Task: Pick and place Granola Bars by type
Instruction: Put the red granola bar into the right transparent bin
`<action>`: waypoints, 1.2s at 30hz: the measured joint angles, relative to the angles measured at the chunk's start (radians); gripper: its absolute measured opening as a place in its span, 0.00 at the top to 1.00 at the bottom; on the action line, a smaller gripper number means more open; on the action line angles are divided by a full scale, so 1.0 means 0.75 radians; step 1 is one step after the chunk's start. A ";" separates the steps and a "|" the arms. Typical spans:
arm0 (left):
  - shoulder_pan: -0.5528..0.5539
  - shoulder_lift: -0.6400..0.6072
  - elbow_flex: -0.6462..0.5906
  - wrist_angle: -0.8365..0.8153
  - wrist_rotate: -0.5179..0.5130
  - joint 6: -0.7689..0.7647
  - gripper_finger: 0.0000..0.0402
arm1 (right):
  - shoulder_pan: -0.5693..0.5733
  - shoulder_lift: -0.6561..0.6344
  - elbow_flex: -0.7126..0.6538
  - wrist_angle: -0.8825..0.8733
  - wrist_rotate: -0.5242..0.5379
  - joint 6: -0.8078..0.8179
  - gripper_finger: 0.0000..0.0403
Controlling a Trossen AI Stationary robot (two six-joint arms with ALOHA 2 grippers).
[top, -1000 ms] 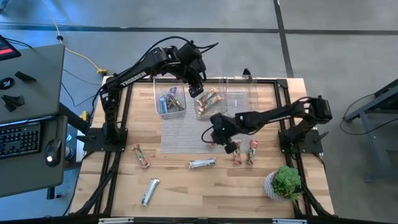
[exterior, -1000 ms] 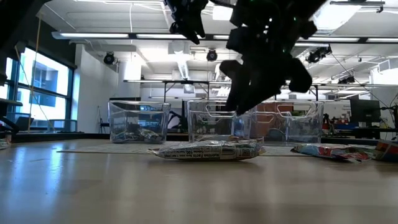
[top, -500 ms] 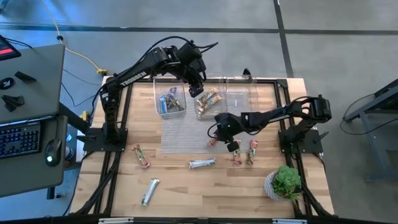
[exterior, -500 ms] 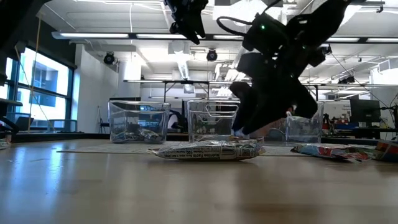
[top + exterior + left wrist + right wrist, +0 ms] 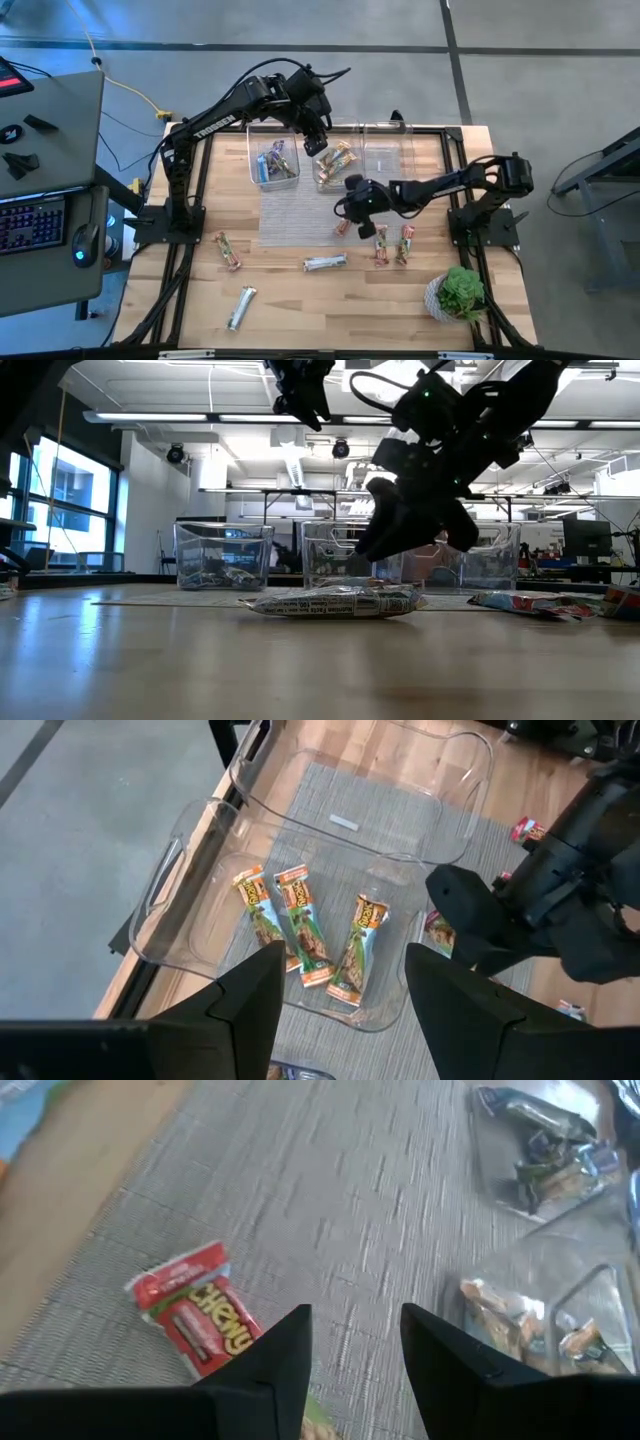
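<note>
Here the right gripper hangs above the grey mat, near its right edge and just in front of the middle bin. Its fingers stand apart with nothing between them. A red bar lies flat on the mat just under and ahead of them, close to the mat's edge, and is not held; in the high view it shows as a small red shape just beside the gripper.

The left gripper hovers above the row of bins, between the left bin and the middle one. Its fingers are half open and empty. Below it, three orange-and-green bars lie side by side in the middle bin. The left bin holds a few purple and blue bars. The right bin shows nothing inside.

More bars lie on the bare wooden table: two red ones close together at the right end of the mat's front edge, a silver one in front of the mat, another silver one nearer the front left, and one more at the left. A potted plant stands at the front right corner.
</note>
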 joint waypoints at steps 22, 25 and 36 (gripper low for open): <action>0.000 0.000 0.000 -0.010 0.001 0.003 0.50 | 0.008 -0.001 0.000 -0.027 -0.103 -0.058 0.61; 0.000 0.000 0.000 -0.010 0.002 0.003 0.50 | 0.008 -0.001 0.000 -0.034 -0.106 -0.058 0.58; 0.000 0.000 0.000 -0.009 0.056 -0.018 0.50 | 0.008 0.049 0.000 -0.055 -0.348 -0.060 0.50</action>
